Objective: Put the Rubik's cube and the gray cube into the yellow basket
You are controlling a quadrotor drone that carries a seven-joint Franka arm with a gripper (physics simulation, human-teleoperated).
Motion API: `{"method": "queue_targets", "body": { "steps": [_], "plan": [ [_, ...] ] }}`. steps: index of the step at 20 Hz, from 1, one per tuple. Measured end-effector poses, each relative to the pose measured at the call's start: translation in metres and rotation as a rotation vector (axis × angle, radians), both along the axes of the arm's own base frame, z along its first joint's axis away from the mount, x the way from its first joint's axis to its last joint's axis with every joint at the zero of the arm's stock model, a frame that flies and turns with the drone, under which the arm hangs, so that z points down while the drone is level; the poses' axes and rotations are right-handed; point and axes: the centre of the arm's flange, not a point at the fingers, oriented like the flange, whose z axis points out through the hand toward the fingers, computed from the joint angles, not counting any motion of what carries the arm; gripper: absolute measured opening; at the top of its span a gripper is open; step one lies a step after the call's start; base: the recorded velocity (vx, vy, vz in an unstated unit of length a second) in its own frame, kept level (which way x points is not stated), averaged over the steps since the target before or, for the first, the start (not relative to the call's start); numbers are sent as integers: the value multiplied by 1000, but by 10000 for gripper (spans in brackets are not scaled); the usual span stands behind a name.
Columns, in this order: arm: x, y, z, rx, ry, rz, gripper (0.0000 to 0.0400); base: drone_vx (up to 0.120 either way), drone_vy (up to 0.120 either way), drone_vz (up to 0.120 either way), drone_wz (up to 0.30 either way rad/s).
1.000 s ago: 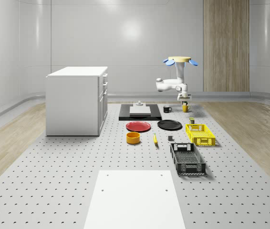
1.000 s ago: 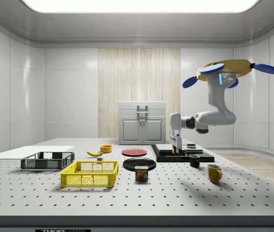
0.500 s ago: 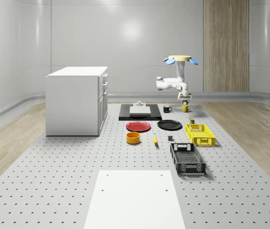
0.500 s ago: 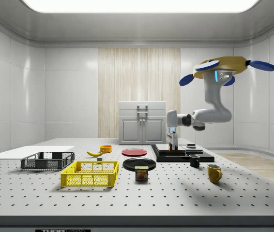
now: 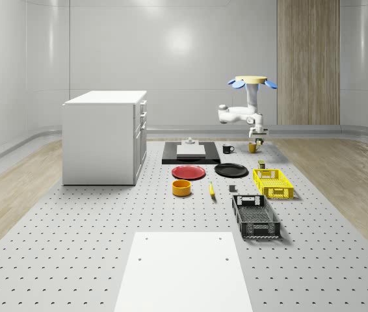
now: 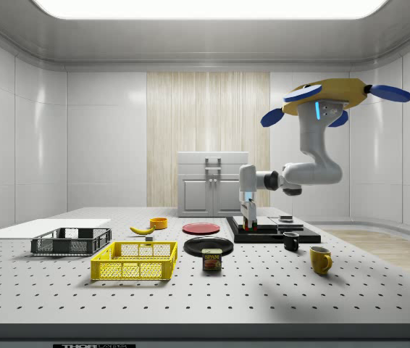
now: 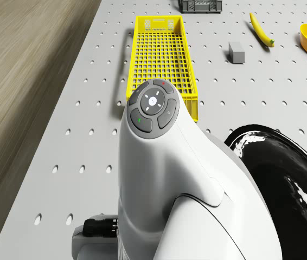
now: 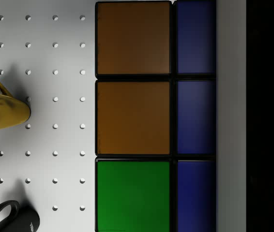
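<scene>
the rubik's cube (image 8: 146, 116) fills the middle of the wrist view, pressed close to the camera, so the gripper (image 6: 247, 212) looks closed on it and carries it in the air. i judge it light, stiff and smooth-sided, so it may slip unless flat opposite faces are squeezed squarely. its visible tiles are two orange above one green, with a blue column at their right, all edged in black.

at the lower left of that view the yellow mug (image 8: 1, 107) and black mug (image 8: 11, 220) sit on the table (image 8: 54, 48) far below.

in the drone view the yellow basket (image 7: 161, 54) lies in the upper middle, with the gray cube (image 7: 236, 52) resting on the table at its right, well apart from it.

in the side view the drone (image 6: 332, 98) hovers at upper right, above the mugs.
</scene>
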Motion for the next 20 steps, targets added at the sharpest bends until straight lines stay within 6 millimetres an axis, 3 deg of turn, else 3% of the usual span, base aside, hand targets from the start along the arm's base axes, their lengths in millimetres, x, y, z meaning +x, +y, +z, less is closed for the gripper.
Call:
{"method": "queue_targets", "body": {
  "steps": [20],
  "plan": [
    [0,0,0,0,0,0,325,120,0,0,0]
  ]
}}
